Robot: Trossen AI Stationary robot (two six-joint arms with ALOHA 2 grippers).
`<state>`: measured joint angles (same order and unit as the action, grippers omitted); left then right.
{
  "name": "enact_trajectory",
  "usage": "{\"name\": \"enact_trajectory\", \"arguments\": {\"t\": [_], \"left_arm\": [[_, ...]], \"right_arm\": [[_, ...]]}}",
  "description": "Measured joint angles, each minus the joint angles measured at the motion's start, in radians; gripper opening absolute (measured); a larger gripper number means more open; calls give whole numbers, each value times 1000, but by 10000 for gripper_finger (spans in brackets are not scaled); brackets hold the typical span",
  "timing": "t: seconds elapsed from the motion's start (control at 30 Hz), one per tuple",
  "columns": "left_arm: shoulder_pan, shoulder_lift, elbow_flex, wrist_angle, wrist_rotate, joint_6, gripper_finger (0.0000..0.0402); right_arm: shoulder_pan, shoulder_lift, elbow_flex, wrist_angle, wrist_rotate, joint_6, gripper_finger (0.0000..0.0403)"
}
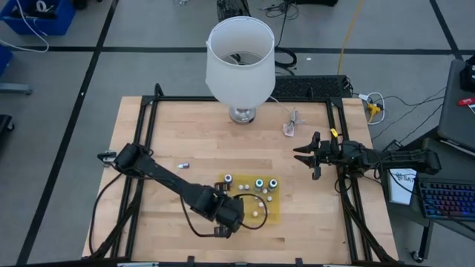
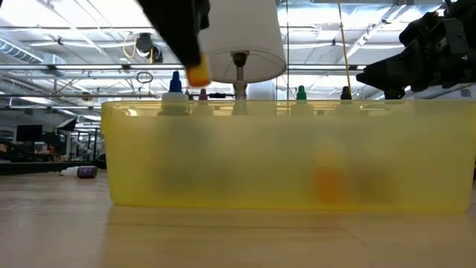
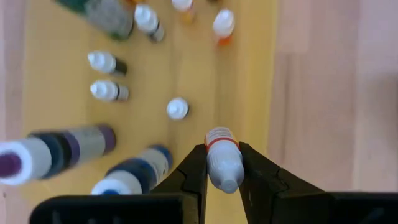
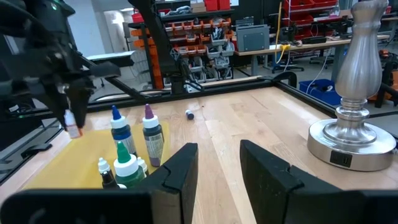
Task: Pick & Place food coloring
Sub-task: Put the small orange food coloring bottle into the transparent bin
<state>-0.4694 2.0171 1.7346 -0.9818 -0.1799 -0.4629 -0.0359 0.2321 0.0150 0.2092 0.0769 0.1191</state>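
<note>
Yellow tray [image 2: 282,160]: nearest the low camera, its translucent wall filled most of that view; from above it lay on the wooden table [image 1: 185,141] directly under the left gripper.
Stray bottle [image 1: 182,164]: a small one lay on its side on the bare wood, well apart from the left gripper, on the lamp side of that arm.
Left gripper [image 3: 222,163]: hung over the tray's near edge, fingers [image 3: 193,171] pinched tight around a small bottle and pointing down.
Held bottle [image 3: 222,163]: a tiny food coloring bottle with a pale body and a red-orange band, clamped between both fingers, clear of the tray floor; in the right wrist view it dangled above the tray's edge [image 4: 73,127].
Food coloring bottles [image 1: 251,182]: stood upright inside the tray just beyond the left gripper, pale caps up; blue, purple and green ones showed [image 4: 135,146], with several smaller ones among them.
Lamp [image 1: 239,63]: white shade on a silver base, at the table's far edge, well apart from both grippers.
Pink scrap [image 1: 289,126]: an unclear small item lay between the lamp base and the right gripper.
Right gripper [image 1: 306,156]: waited above the table off the tray's right side, fingers [image 4: 177,171] parted with nothing between them.
</note>
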Motion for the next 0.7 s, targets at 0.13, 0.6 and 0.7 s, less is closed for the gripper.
{"name": "enact_trajectory", "arguments": {"t": [0.13,0.6,0.7], "left_arm": [[12,0,66,-2,5,17,67],[72,51,229,-14,40,100,67],[84,98,286,-19,49,135,67]], "right_arm": [[0,0,0,0,0,0,112],[0,0,0,0,0,0,112],[0,0,0,-1,0,0,112]]}}
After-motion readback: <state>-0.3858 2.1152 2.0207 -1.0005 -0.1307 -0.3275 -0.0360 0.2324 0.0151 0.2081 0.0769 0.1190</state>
